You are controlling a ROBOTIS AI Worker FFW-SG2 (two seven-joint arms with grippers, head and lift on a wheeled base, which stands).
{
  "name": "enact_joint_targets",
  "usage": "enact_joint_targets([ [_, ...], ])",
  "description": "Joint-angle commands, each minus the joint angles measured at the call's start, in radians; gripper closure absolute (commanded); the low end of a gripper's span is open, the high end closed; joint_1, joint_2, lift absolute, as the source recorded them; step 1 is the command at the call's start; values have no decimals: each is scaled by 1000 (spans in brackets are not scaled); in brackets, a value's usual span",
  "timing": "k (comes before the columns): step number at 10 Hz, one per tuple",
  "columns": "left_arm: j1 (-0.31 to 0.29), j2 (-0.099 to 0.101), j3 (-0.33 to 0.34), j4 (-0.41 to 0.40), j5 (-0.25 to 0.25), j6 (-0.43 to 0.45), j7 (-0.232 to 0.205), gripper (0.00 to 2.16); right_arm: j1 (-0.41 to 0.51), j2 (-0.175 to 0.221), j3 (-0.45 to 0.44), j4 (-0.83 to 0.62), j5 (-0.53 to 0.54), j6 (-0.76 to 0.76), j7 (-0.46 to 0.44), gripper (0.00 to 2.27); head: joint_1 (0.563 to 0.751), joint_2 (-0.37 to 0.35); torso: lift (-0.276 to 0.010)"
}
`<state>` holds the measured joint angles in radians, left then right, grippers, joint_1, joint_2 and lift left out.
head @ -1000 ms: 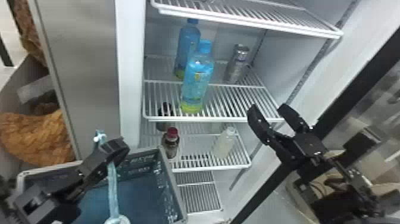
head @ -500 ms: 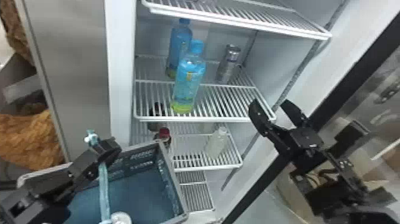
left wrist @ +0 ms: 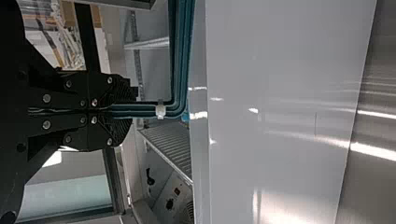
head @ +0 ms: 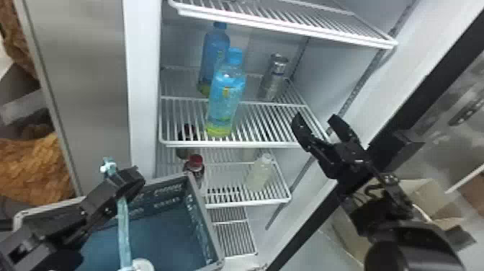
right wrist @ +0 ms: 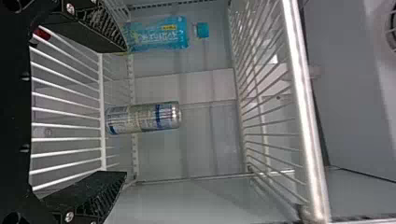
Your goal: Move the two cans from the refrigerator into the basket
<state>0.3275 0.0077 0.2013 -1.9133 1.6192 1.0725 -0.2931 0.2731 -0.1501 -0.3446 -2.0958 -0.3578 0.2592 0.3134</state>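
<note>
Can (head: 272, 82) stands on shelf (head: 252, 145); right gripper (head: 315, 118) hangs open.

Blue-capped bottle (head: 227, 99) stands in front of rear blue bottle (head: 215, 45), red-capped bottle (head: 195, 167) and pale bottle (head: 259, 174) lower down, brown textured item (head: 32, 169) left, cardboard box (head: 419, 191) right.

The left arm (head: 21, 248) comes in at the head view's lower left corner and slants up toward the right, its gripper (head: 130, 180) at the end with the jaws drawn together, flat side to flat side. The right arm (head: 403, 230) rises from the lower right and leans inward to the left; the right gripper (head: 314, 119) points forward, its two jaws spread well apart with nothing between them.
</note>
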Motion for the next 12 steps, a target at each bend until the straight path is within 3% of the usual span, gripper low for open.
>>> enact_joint_targets([
  [1, -4, 0, -4, 0, 0, 0, 0, 1200, -50, -2, 14, 62, 19, 1, -2, 99, 695, -350, -35],
  [6, -18, 5, -26, 17, 12, -15, 0, 1200, -212, -16, 51, 244, 71, 1, -4, 104, 695, -348, -35],
  [12, -26, 11, -44, 34, 22, -20, 0, 1200, -396, -32, 129, 462, 115, -11, -24, 98, 670, -321, -35],
])
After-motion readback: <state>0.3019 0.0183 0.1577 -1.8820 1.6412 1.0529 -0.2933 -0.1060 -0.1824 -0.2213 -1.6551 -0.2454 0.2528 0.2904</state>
